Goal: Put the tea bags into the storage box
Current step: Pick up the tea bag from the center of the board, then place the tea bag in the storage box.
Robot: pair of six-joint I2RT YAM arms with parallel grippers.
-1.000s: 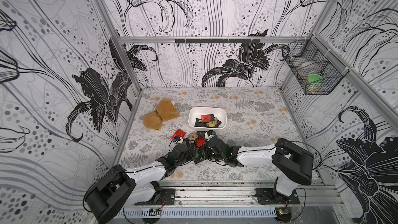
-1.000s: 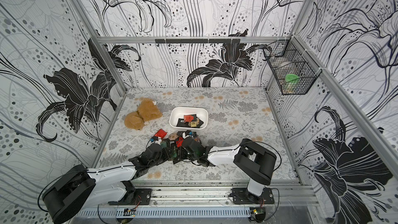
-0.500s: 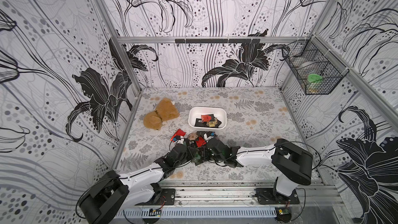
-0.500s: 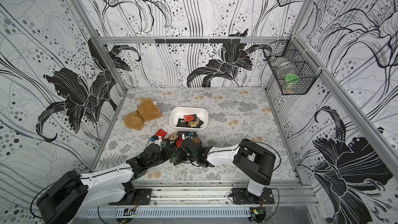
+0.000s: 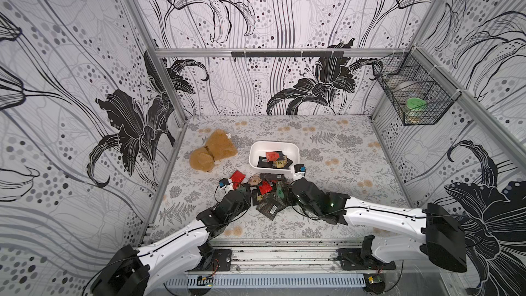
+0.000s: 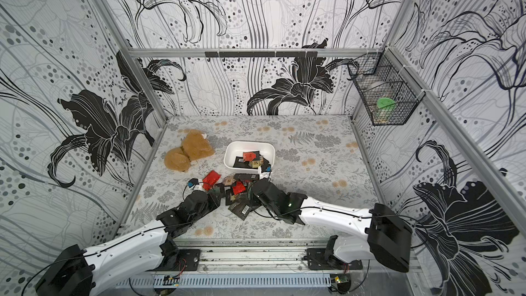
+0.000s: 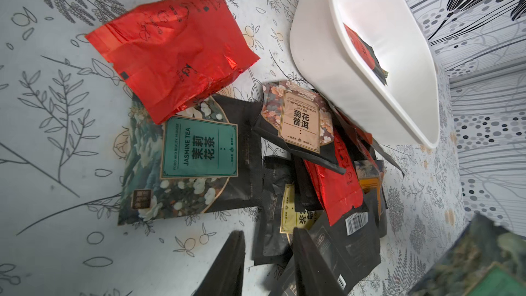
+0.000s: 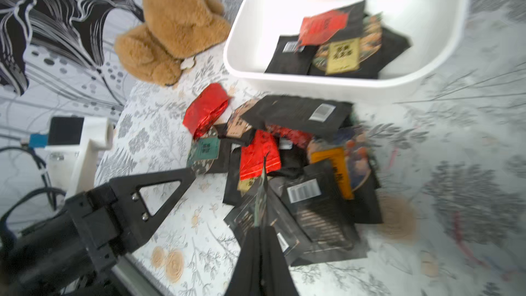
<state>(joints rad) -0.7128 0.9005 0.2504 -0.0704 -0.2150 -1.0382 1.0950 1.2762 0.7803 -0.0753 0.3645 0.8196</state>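
**While one tea bag is pinched, most of the heap waits outside the box**

Because the right claw (image 8: 259, 232) is clamped tight on a green tea bag (image 8: 262, 192), which its wrist view shows edge-on and raised over the heap, one more transfer looks to be under way. Beside it, the left claw (image 7: 269, 232) hangs low at the near edge of the heap with its jaws a narrow way apart. Nothing appears to be gripped between them; black packets lie on the table (image 5: 341, 149) under its tips.

Around both claws lies the heap (image 5: 264, 195) of tea bags: black ones with barcodes, shiny red ones, a green jasmine one (image 7: 196, 149) and a yellow-labelled one, overlapping and reaching right up to the near wall of the box (image 8: 284, 81). Ten or so seem to remain there.

Inside the box only a handful rest (image 5: 274, 159): a red one, a yellow-labelled one and a few black. By my reckoning about a quarter to a third of the job is done, and the bulk is left. A plush toy (image 5: 213, 152) sits apart, beside the box, and plays no part
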